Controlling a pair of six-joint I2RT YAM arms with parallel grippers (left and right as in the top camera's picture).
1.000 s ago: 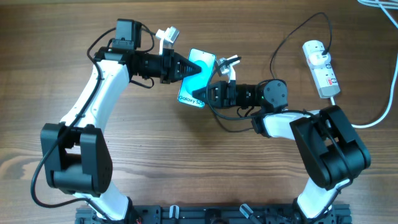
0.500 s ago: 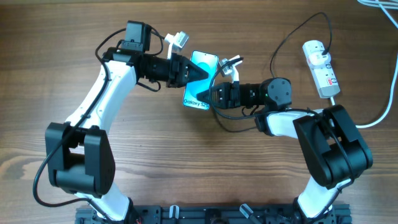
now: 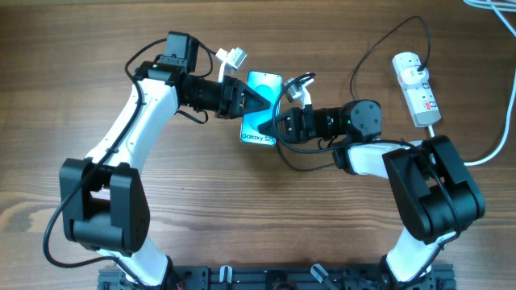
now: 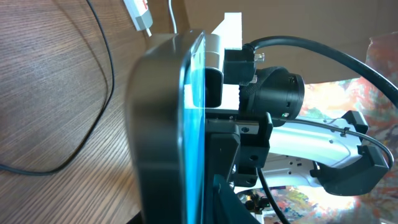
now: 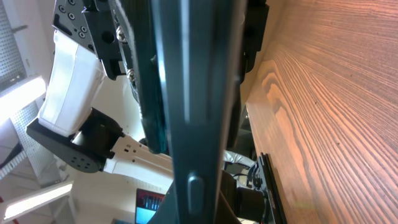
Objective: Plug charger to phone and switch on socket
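Observation:
The phone (image 3: 264,101), cyan screen up with "Galaxy S25" at its near end, sits between both grippers at the table's middle. My left gripper (image 3: 253,101) is closing on its left side. My right gripper (image 3: 279,123) is shut on its right edge. It appears edge-on in the left wrist view (image 4: 177,124) and in the right wrist view (image 5: 193,93). The white socket (image 3: 416,89) lies at the far right, and also shows in the left wrist view (image 4: 140,14). The charger's black cable (image 3: 379,45) loops from the socket's far end towards my right arm. Its connector is hidden.
The socket's thick white lead (image 3: 501,133) curves off the right edge. A loop of black cable (image 4: 93,106) lies on the wood behind the phone. More black cable (image 3: 300,167) lies on the table below my right arm.
Both grippers and the phone have shifted a little to the right. The phone has turned from slanted to nearly straight.

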